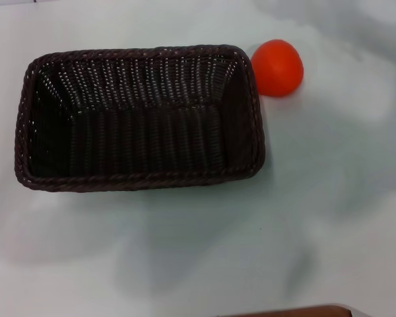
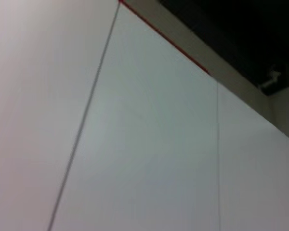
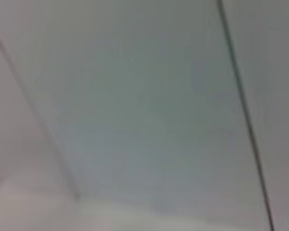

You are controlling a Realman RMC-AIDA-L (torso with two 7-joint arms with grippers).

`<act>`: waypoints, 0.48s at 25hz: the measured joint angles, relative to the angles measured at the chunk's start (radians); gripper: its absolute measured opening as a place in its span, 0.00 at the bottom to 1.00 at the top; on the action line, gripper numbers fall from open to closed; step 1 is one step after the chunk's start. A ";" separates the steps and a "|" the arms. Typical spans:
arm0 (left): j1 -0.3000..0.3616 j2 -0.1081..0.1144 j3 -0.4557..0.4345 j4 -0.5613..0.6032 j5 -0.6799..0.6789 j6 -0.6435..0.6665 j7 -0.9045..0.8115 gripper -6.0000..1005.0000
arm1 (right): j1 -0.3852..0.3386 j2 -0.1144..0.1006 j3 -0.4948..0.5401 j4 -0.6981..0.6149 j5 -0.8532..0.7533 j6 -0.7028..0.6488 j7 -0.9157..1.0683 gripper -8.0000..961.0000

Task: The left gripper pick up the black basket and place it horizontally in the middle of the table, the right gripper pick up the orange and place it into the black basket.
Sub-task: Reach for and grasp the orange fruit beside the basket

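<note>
The black basket (image 1: 138, 117) lies lengthwise across the table (image 1: 330, 198), left of the middle in the head view, open side up and empty. The orange (image 1: 277, 67) sits on the table just off the basket's far right corner, close to it but outside it. Neither the left gripper nor the right gripper shows in any view. The left wrist view and the right wrist view show pale flat panels with thin seams.
A brown edge (image 1: 297, 310) shows at the near edge of the head view. Soft shadows lie on the table in front of the basket. A dark strip with a red line (image 2: 159, 31) crosses the left wrist view.
</note>
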 joint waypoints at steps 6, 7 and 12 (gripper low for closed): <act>0.002 0.003 0.013 -0.056 0.004 -0.018 0.062 0.60 | 0.154 -0.024 0.090 -0.117 -0.518 -0.279 0.284 0.79; 0.003 0.004 0.018 -0.057 0.007 -0.022 0.069 0.60 | 0.181 -0.023 0.098 -0.116 -0.581 -0.312 0.296 0.79; 0.012 0.003 0.025 -0.060 0.010 -0.023 0.079 0.60 | 0.261 0.007 0.077 -0.113 -0.797 -0.349 0.333 0.78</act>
